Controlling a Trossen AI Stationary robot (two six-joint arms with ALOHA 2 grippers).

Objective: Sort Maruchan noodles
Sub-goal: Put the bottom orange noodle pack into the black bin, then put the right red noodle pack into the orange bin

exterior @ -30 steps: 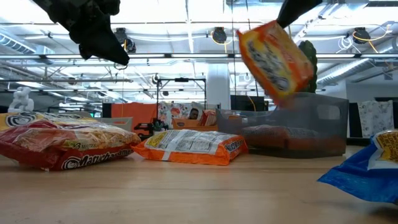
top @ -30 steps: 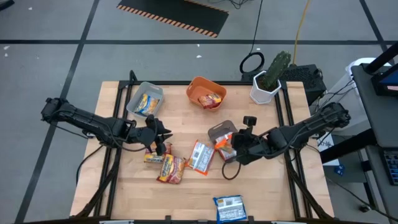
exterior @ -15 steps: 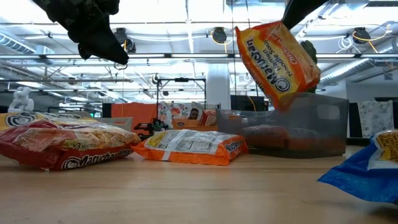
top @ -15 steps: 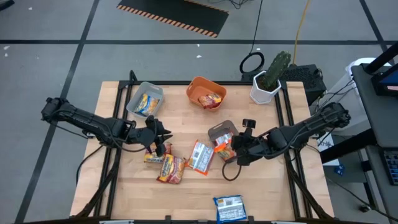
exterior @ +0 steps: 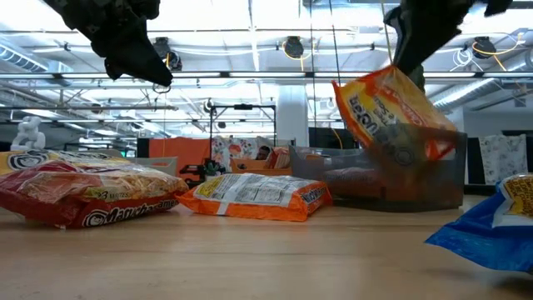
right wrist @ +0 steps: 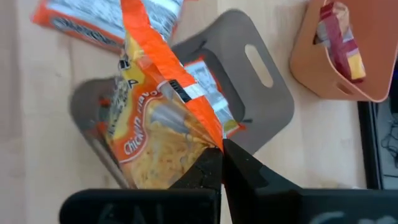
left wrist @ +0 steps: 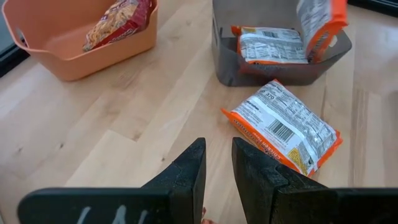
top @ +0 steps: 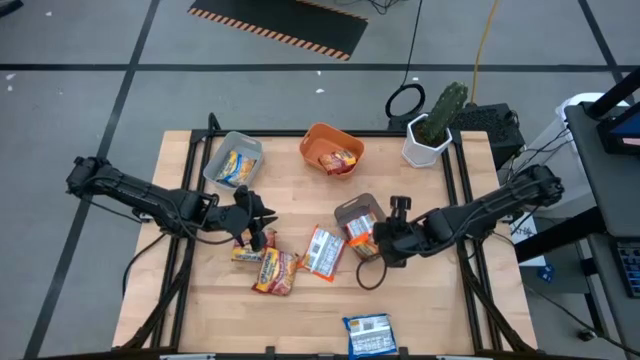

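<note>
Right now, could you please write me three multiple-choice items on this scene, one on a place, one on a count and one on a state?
1. Where is the orange packet that the right gripper holds?
A. Over the grey tray mid-table
B. In the orange tray
C. Beside the plant pot

2. How many packets lie loose on the table?
A. One
B. Four
C. Seven

3. How is the left gripper?
A. Clamped on a packet
B. Empty, fingers slightly apart
C. Inside a tray

Answers: 1 A, the packet hangs into that tray. 2 B, three lie mid-table and a blue one at the near edge. 3 B, nothing sits between its fingers.
</note>
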